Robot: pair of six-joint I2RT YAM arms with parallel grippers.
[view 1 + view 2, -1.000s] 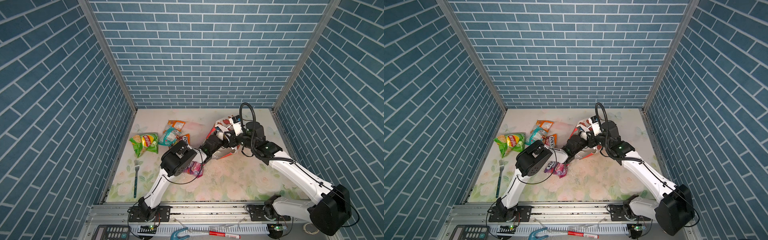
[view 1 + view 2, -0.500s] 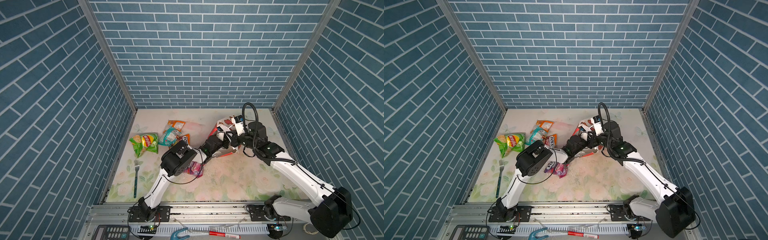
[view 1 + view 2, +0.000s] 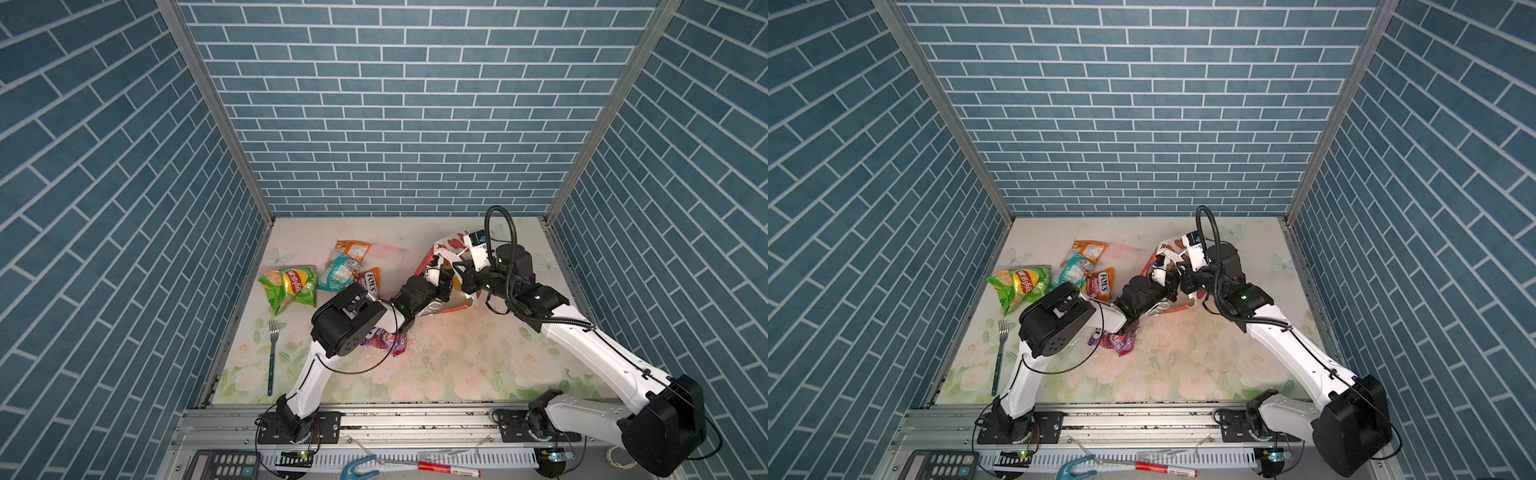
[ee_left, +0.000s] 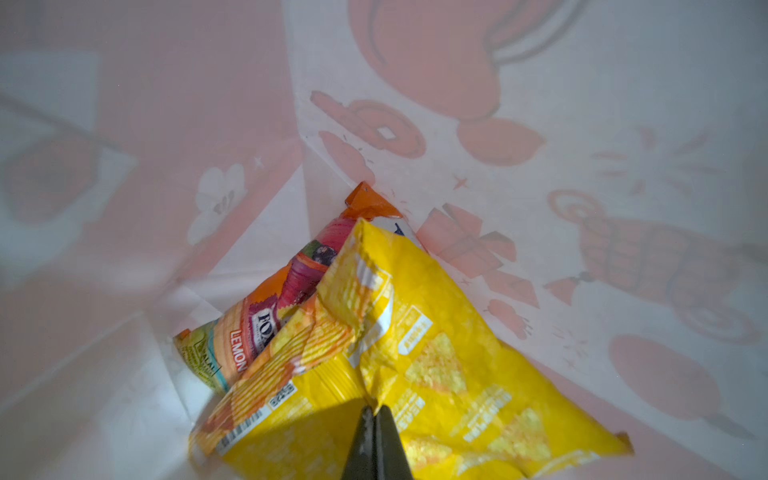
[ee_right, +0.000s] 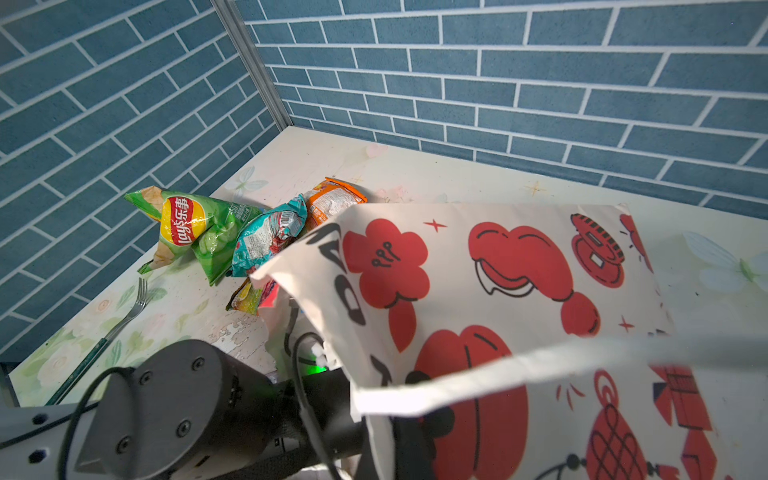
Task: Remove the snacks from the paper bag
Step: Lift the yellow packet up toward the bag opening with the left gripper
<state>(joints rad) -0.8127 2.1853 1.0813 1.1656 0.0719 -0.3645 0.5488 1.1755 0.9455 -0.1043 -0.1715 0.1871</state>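
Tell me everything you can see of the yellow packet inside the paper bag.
The yellow packet is crinkly, glossy film printed with ridged chips, white panels and a barcode. It lies crumpled and slanted deep inside the paper bag, resting against the bag's wall and overlapping an orange FOX'S lemon packet. The left hand is shut, pinching a fold of it.

Bright, even overhead light fills both top views. Shadows on the worktop (image 3: 457,365) are faint and soft, and the wide lens stretches the brick walls (image 3: 104,166) toward the edges. Inside the paper bag (image 4: 540,83) the light is a soft pink glow through the paper. The yellow packet (image 4: 436,332) is crisp; the left gripper (image 4: 375,411) is dark and blurred. The right wrist view shows the bag's near rim out of focus.
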